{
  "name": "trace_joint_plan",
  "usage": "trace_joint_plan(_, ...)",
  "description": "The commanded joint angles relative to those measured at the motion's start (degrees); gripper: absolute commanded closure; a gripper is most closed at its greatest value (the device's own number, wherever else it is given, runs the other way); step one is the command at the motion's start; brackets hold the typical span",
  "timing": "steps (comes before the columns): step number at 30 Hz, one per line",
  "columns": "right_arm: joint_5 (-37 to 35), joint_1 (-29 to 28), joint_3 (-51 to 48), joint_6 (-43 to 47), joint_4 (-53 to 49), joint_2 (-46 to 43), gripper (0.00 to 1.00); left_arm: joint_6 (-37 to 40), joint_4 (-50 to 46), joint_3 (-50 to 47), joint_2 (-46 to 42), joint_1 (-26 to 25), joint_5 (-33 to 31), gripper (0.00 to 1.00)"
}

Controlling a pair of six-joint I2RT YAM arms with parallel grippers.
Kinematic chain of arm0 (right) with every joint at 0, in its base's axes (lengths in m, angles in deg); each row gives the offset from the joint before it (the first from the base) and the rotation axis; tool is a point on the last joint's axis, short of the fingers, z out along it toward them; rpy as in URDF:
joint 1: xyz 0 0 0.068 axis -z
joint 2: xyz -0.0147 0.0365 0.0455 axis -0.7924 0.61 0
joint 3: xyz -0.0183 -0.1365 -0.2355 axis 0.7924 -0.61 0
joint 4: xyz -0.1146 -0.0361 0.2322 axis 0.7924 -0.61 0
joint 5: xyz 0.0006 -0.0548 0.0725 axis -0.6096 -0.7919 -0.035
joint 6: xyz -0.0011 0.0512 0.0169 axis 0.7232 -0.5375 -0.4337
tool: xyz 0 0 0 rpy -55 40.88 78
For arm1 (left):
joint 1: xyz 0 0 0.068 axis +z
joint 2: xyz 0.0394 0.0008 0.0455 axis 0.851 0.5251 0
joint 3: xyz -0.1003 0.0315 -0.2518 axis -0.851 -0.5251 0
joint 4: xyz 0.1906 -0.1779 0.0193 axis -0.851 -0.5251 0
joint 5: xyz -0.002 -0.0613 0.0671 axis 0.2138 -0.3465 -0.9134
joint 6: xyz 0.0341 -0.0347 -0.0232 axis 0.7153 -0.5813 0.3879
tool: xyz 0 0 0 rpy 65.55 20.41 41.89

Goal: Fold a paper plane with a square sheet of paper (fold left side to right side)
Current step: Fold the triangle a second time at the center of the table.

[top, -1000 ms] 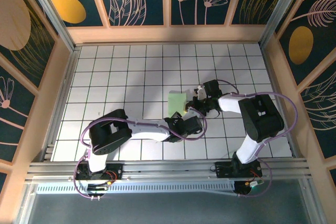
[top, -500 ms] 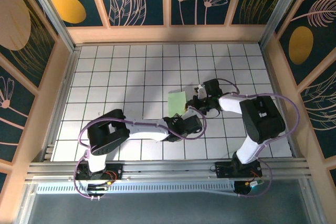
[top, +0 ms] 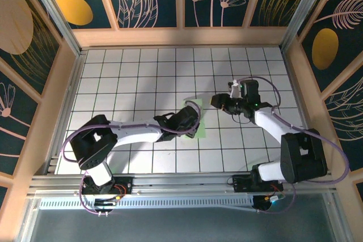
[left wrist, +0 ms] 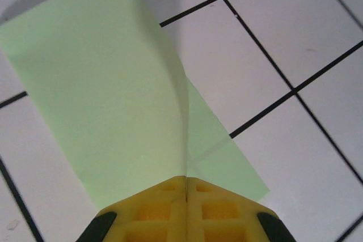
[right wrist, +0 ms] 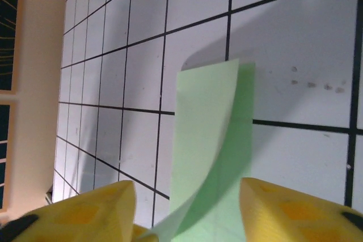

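While the grid-tiled table [top: 136, 83] carried the square sheet of paper [left wrist: 102, 100] at its middle, long axis running near-to-far | left gripper [left wrist: 186, 188] sat right over it, jaws clamped on the lifted flap's edge | right gripper [top: 217, 101] stood just to its right, jaws apart, empty.

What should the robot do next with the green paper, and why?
Probably the left hand should lower the edge it pinches onto the layer below. It is shut on the paper, whose top layer curves up instead of lying flat, so there is no crease yet. The right hand is open, gripping nothing, and could press the fold afterwards.
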Motion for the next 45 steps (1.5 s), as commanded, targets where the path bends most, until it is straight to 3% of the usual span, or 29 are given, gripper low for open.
trace_joint_plan(1, 1.9, 0.1, -3.2, 3.5, -3.7, -1.9, 0.62, -4.8, 7.2, -2.8, -1.4, 2.1, 12.3, 1.00)
trace_joint_plan(7, 5.0, -0.7, -9.2, 3.1, -2.8, -5.4, 0.94, -11.9, 15.3, -7.6, -1.3, 7.2, 20.8, 1.00)
trace_joint_plan(9, 5.4, -2.0, -11.2, 1.6, -1.2, -5.9, 1.00, -13.8, 19.0, -9.1, -1.1, 8.2, 23.7, 1.00)
trace_joint_plan(16, 3.1, -11.0, -14.6, -3.6, 5.6, -2.2, 1.00, -16.9, 22.3, -9.9, 0.4, 9.3, 25.9, 1.00)
trace_joint_plan(20, 2.5, -13.4, -14.2, -4.6, 8.0, 1.2, 1.00, -18.1, 23.0, -9.9, 2.1, 9.4, 26.1, 1.00)
trace_joint_plan(45, -2.8, -14.4, -11.0, -0.3, 0.1, 10.4, 1.00, -13.8, 19.2, -11.1, 2.3, 11.5, 25.0, 1.00)
